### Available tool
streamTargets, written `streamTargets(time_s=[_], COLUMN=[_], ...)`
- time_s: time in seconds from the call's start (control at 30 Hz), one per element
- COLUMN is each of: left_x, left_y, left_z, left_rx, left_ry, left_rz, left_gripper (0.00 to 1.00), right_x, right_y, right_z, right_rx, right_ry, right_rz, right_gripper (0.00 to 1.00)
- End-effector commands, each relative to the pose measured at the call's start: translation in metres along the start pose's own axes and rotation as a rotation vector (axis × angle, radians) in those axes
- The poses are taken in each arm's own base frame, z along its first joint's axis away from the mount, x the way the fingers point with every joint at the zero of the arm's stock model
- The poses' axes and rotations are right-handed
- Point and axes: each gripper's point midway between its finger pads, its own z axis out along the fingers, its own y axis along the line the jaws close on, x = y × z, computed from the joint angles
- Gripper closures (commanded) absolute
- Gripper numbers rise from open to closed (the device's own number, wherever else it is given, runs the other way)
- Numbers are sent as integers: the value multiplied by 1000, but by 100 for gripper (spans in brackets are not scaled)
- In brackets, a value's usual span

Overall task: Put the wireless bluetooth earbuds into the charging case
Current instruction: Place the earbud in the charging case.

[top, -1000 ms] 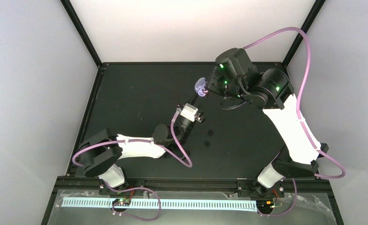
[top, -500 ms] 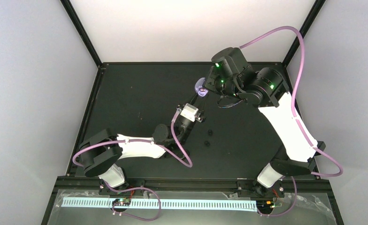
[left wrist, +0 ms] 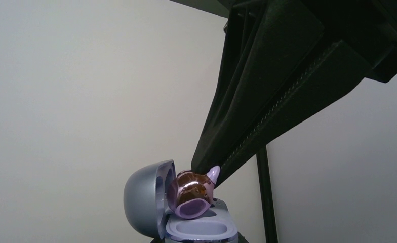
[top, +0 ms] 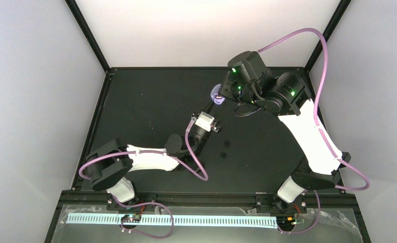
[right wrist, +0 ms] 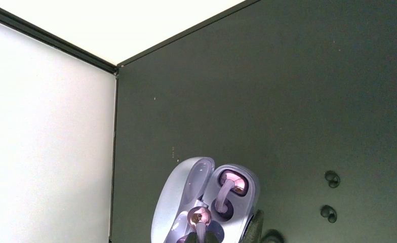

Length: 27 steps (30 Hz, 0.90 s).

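Lilac-grey oval charging case (left wrist: 145, 201), lid open, is clamped in left pincer (top: 213, 103) and held up off black desk (top: 146, 109). Right pincer (top: 226, 94) is closed on glossy pinkish-purple earbud (left wrist: 189, 195) at the case mouth. Second pink earbud (right wrist: 232, 181) sits in its well. Two small black buds (right wrist: 331, 178) lie on desk, well apart from case.

Left tool (top: 214, 105) holds case (top: 216, 93); right tool (top: 223, 94) touching it.

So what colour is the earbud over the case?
Glossy pinkish-purple earbud; left wrist view shows it best.
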Motion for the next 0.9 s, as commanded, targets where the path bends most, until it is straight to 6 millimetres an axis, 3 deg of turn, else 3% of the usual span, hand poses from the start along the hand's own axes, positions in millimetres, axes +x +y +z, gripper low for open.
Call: streamTargets(time_s=[0.0, 0.87], left_x=[-22, -14], left_y=[9, 6], left_z=[2, 3], left_rx=[-37, -34], left_ry=[-101, -86], left_rz=[-41, -22], left_gripper=[98, 98], right_x=[-2, -2], right_y=[-6, -2], right_z=[-6, -17], right_rx=[13, -26], right_ry=[-12, -1], right_rz=[-11, -23], right_gripper=[99, 99])
